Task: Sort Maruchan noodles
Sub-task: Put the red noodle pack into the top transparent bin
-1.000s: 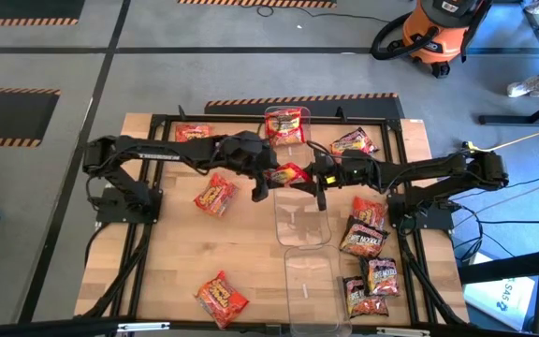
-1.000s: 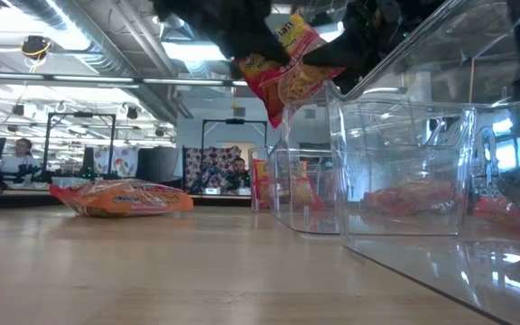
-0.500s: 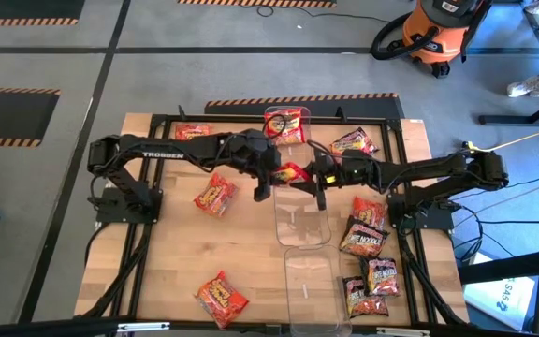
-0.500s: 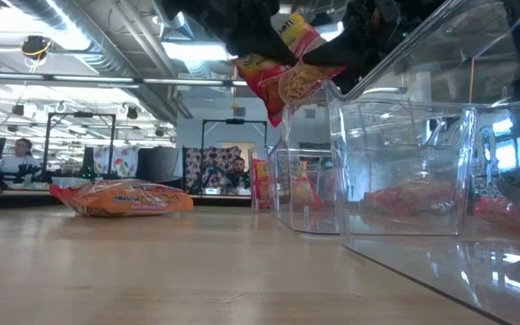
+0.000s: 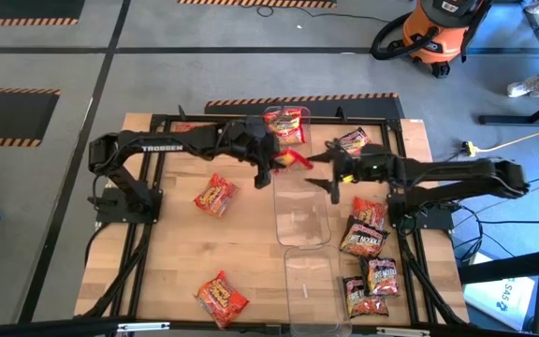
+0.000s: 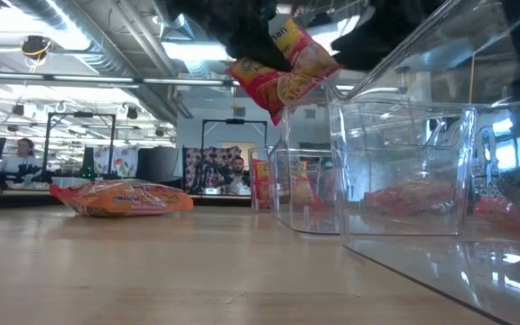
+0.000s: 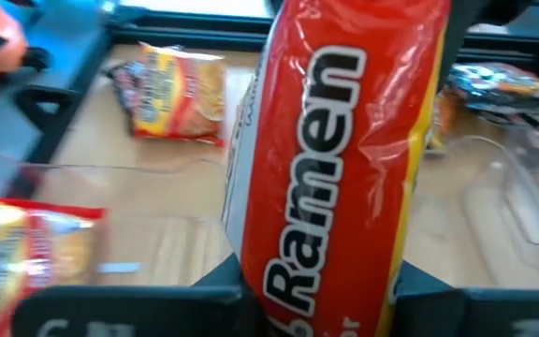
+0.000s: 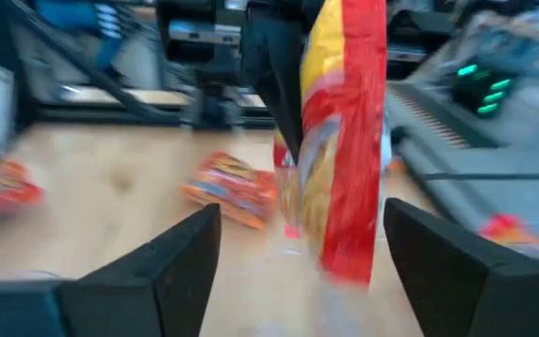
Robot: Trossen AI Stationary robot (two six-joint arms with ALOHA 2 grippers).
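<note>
My left gripper (image 5: 271,166) is shut on a red-yellow Maruchan packet (image 5: 292,159), held in the air over the gap between the far clear bin (image 5: 299,142) and the middle clear bin (image 5: 302,213). In the low view the packet (image 6: 283,65) hangs tilted above the bins. My right gripper (image 5: 334,180) stands open just right of it, its fingers (image 8: 181,257) wide apart with the packet (image 8: 344,140) beyond them. One red-yellow packet (image 5: 285,124) lies in the far bin. Other packets lie flat on the table. My left gripper pinches the packet's end nearest the wrist (image 7: 330,295) between its two fingers (image 7: 227,295). The fingers come from the table's left, slanting down. The rest of the packet (image 7: 344,140) sticks out past the fingers, lifted clear of bins and table.
Orange-red packets lie at left (image 5: 215,195) and near left (image 5: 221,298). Dark packets (image 5: 364,240) (image 5: 371,285) cluster at the right, with one more (image 5: 354,141) at the far right. A third clear bin (image 5: 312,281) stands at the near edge. A black frame (image 5: 148,187) rims the table.
My left gripper has shut on the packet and carried it a little up and toward the far edge. My right gripper has opened, let go of the packet and drawn back toward the table's right edge. The packet stays in the air.
</note>
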